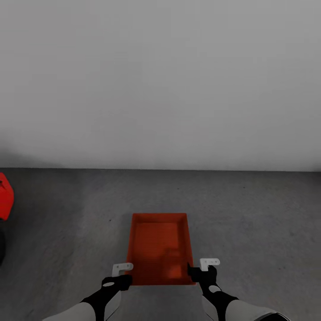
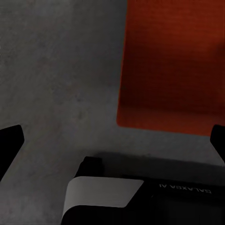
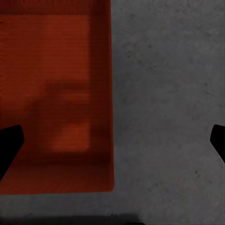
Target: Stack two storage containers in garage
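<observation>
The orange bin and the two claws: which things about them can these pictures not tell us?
- Head view: the left claw and right claw sit at the storage container's near corners; contact with it is unclear.
- Head view: one bin or two nested cannot be told.
- Red car: cut off by the frame edge.

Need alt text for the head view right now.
An orange bin sits on the grey floor before a white wall, the left gripper and right gripper at its near corners. Something red shows at left.
</observation>
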Tool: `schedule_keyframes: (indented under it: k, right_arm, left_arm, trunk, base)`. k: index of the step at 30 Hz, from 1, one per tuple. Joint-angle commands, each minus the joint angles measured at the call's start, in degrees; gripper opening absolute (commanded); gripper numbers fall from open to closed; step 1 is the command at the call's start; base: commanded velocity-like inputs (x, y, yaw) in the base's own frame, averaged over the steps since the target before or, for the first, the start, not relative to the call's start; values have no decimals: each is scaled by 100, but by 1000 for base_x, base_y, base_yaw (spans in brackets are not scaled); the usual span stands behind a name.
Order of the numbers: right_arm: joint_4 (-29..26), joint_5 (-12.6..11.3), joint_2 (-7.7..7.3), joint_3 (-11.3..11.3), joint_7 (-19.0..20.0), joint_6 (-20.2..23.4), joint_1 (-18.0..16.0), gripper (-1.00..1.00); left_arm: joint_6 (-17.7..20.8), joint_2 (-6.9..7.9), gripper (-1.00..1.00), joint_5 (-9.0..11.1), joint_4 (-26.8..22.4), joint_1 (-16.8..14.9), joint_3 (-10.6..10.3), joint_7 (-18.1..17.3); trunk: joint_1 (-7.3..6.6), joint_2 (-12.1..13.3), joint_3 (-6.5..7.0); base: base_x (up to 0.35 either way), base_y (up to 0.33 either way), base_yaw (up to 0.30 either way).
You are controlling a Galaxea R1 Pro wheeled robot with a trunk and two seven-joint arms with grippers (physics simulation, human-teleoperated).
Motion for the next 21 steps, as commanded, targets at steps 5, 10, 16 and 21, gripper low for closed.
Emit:
schedule_keyframes:
  k: [5,10,16,21]
  right_arm:
    - [10,-44,0,49,-16,-21,-5,100]
    - [10,-44,3,49,-16,-21,-5,100]
    - [10,-44,3,49,-16,-21,-5,100]
    - [10,-44,3,49,-16,-21,-5,100]
  left_arm:
    - [-21,0,100,57,3,-4,-49,30]
    - [-51,0,100,57,0,-4,-49,32]
    - [-148,-11,100,61,10,-4,-41,35]
    - [-162,-19,100,57,20,-4,-41,38]
  trunk:
    - [-108,196,84]
    - [-152,276,120]
    - [-152,276,120]
    - [-152,276,120]
  base:
    - [0,0,0]
    - [0,0,0]
    - [0,0,0]
    - [-15,0,0]
